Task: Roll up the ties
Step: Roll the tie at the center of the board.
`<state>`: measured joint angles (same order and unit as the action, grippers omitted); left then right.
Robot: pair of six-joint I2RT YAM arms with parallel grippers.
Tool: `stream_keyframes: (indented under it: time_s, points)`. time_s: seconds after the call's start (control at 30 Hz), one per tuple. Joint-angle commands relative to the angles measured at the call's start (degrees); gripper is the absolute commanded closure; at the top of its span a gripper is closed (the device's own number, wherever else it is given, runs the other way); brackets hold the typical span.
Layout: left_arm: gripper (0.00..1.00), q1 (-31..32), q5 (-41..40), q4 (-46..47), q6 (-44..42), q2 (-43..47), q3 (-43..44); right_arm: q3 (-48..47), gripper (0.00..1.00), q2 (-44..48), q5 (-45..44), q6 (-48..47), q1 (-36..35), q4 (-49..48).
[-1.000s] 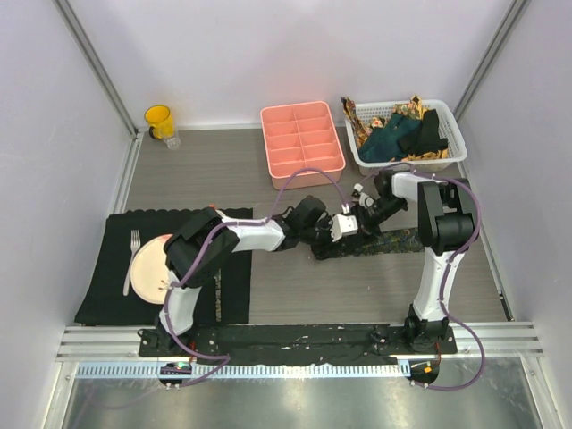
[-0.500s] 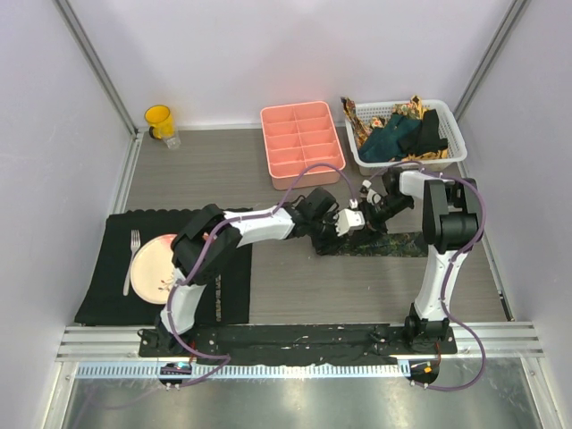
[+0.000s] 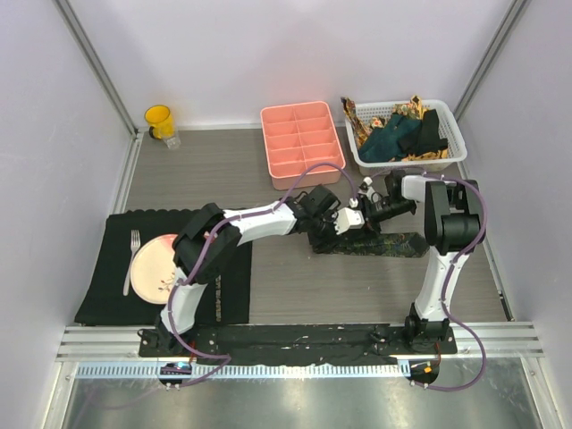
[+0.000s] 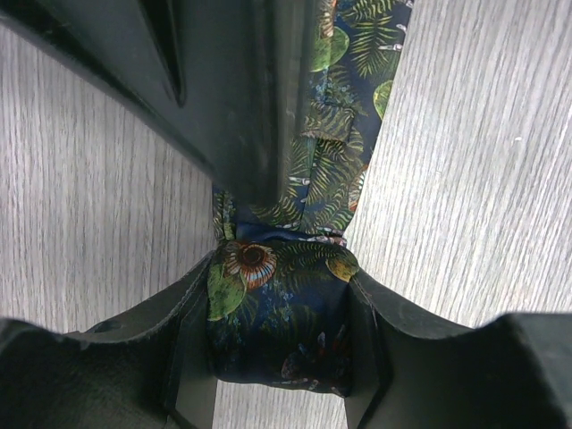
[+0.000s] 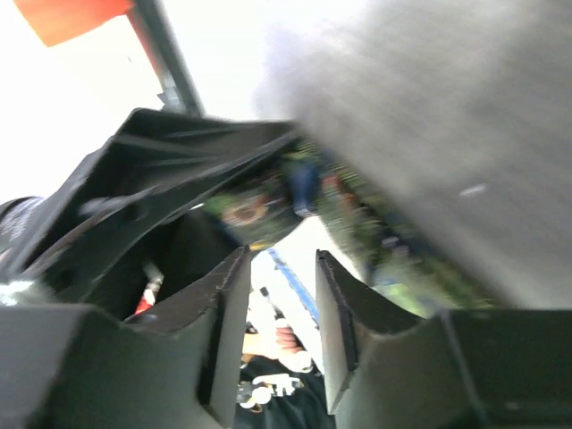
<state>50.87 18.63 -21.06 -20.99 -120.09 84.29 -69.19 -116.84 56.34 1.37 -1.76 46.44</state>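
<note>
A dark tie (image 3: 386, 243) with a leafy multicoloured pattern lies flat across the table's middle right. Its left end is rolled up (image 4: 279, 308), and my left gripper (image 4: 279, 335) is shut on that roll, one finger on each side. The unrolled length (image 4: 344, 116) runs away from it over the wood. My right gripper (image 3: 365, 214) hovers just beyond the roll, and in the blurred right wrist view it (image 5: 281, 268) stands open with nothing between its fingers. Teal (image 3: 391, 136), black (image 3: 431, 130) and gold-brown (image 3: 413, 106) ties are heaped in the white basket (image 3: 456, 134).
A pink divided tray (image 3: 302, 143) stands at the back centre, left of the basket. A yellow cup (image 3: 159, 119) is at the back left. A black placemat (image 3: 107, 277) at the near left carries a plate (image 3: 147, 266) and a fork (image 3: 131, 259).
The right gripper's jaws have parted and it has drawn back slightly to the right of the roll. The left gripper has stayed almost in place, still holding the roll.
</note>
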Motion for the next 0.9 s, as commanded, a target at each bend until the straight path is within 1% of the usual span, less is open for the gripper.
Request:
stream_keyframes:
  time_s: [0.0, 0.17, 0.3, 0.43, 0.63, 0.73, 0.77, 0.87]
  points:
    - [0.96, -0.6, -3.3, -10.9, -3.4, -4.4, -4.5, 3.2, 0.58, 6.1, 8.7, 4.8, -1.3, -4.5]
    - [0.97, -0.7, -2.7, -10.9, -5.1, -5.2, -4.4, 4.9, 0.56, 4.8, 8.4, 5.8, -2.5, -7.8]
    - [0.97, -0.7, -2.5, -10.9, -5.5, -5.6, -4.2, 5.7, 0.54, 4.8, 5.6, 6.2, -3.7, -11.2]
    - [0.96, -0.7, -2.2, -11.2, -5.2, -6.4, -3.8, 7.2, 0.53, 4.7, 4.5, 7.4, -4.6, -16.9]
    - [0.96, -0.6, -1.8, -11.3, -5.1, -6.4, -3.7, 8.6, 0.57, 4.6, 2.5, 8.4, -6.6, -20.6]
    - [0.96, -0.7, -1.8, -11.4, -5.2, -6.5, -3.7, 9.2, 0.70, 4.0, 1.1, 7.4, -6.9, -20.6]
    - [0.96, -0.7, -1.8, -11.3, -5.1, -6.6, -3.7, 9.3, 0.77, 3.6, 0.9, 6.8, -6.8, -20.0]
    - [0.96, -0.7, -1.6, -11.2, -4.8, -6.7, -3.6, 9.2, 0.92, 2.1, 0.0, 4.1, -6.8, -17.4]
